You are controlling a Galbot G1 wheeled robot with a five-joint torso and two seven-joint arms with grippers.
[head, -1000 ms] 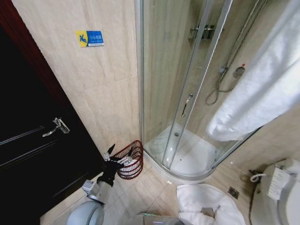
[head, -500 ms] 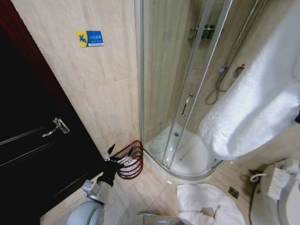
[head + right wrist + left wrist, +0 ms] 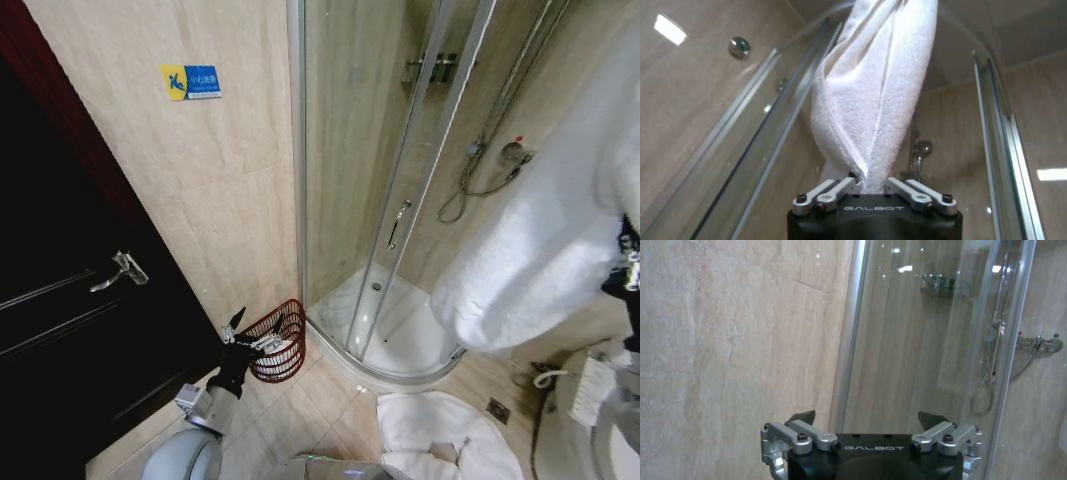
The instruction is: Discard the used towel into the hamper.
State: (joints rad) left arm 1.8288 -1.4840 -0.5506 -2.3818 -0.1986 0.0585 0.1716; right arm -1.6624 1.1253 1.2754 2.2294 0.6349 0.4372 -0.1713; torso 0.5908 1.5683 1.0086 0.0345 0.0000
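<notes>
Hanging at 3 o'clock in the head view: big white terry towel (image 3: 545, 240), bunched and draped across the right side of the frame, lower fold in front of the shower enclosure's curved edge. Right gripper (image 3: 873, 186) has its fingers clamped on the towel's gathered end; in the right wrist view the cloth runs straight out from between the pinched fingers. Right arm's dark wrist hardware (image 3: 625, 265) sits at the head view's right edge, just beside the towel.

Small round dark red-brown wire-slat hamper (image 3: 277, 340) stands on the beige tiled floor (image 3: 335, 405) at about 7 o'clock from centre, in the corner where the beige marble-look wall (image 3: 215, 190) meets the curved glass shower enclosure (image 3: 385, 190). Something pale lies inside it; can't tell what. Well apart from the held towel.

Left gripper (image 3: 251, 329) sits low at 7 o'clock, fingers spread apart, nothing between them, tips at the hamper's near rim; contact can't be judged. Left wrist view shows both fingertips (image 3: 802, 416) wide apart, facing wall and shower glass.

Outward: second white towel (image 3: 435, 435) heaped on the floor at 5 o'clock. Dark wooden door (image 3: 70, 320) with silver lever handle (image 3: 120, 270) at 9 o'clock. Blue-and-yellow sign (image 3: 191, 82) on the wall at 11 o'clock. Chrome shower hose and head (image 3: 490, 170) inside the enclosure at 2 o'clock.
</notes>
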